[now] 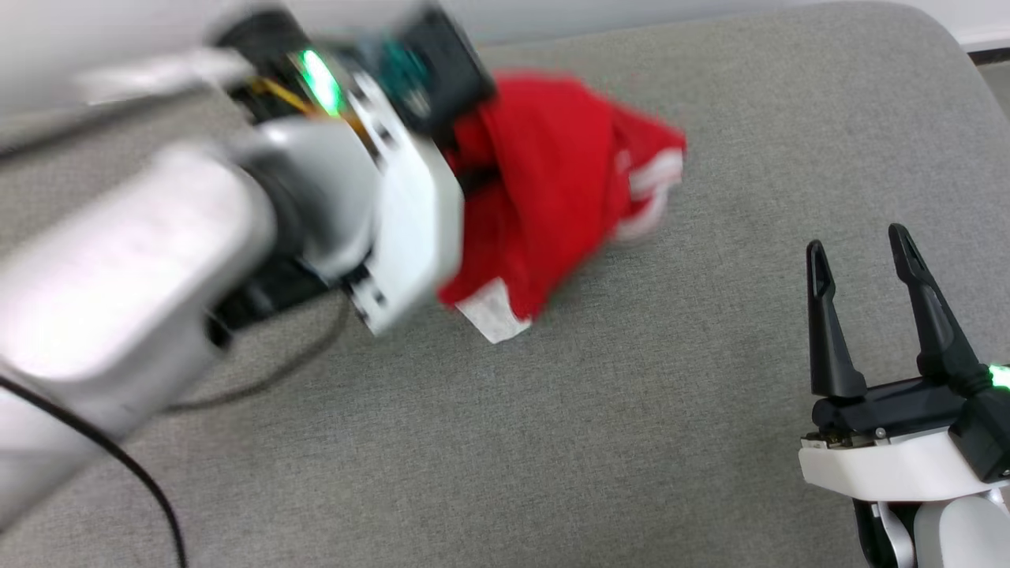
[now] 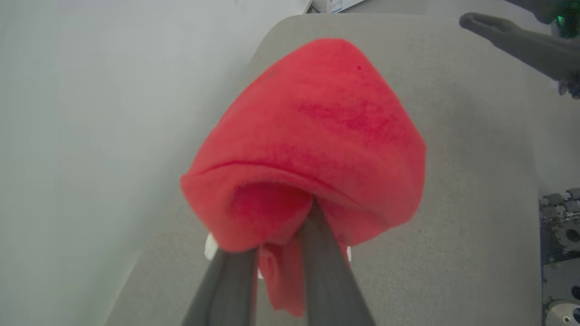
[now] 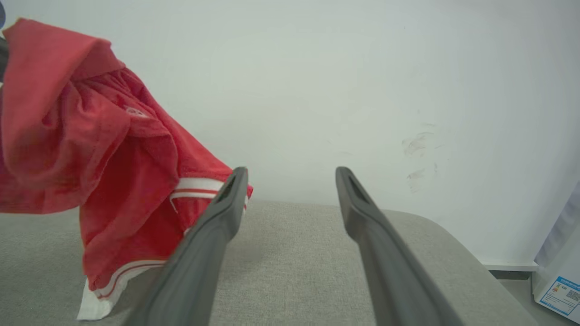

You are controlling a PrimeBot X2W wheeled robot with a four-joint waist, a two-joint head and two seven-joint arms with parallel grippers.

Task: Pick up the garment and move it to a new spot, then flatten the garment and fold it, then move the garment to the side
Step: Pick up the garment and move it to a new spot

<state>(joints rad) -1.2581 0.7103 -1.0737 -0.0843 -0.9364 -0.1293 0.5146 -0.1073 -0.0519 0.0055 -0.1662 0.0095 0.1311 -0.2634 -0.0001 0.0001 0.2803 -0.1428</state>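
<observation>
looking down, we see a wide grey padded surface [image 1: 631, 442] with a pale wall [image 3: 317, 68] behind it. above its far middle hangs the garment [image 1: 544, 213], bunched red fabric with striped white sleeve edges low down; we cannot tell whether they touch the padding. our left gripper [image 2: 281, 235] pinches a fold of it between nearly closed fingers. our right gripper [image 1: 858, 241] rests well apart, near us, fingers spread, holding nothing.
</observation>
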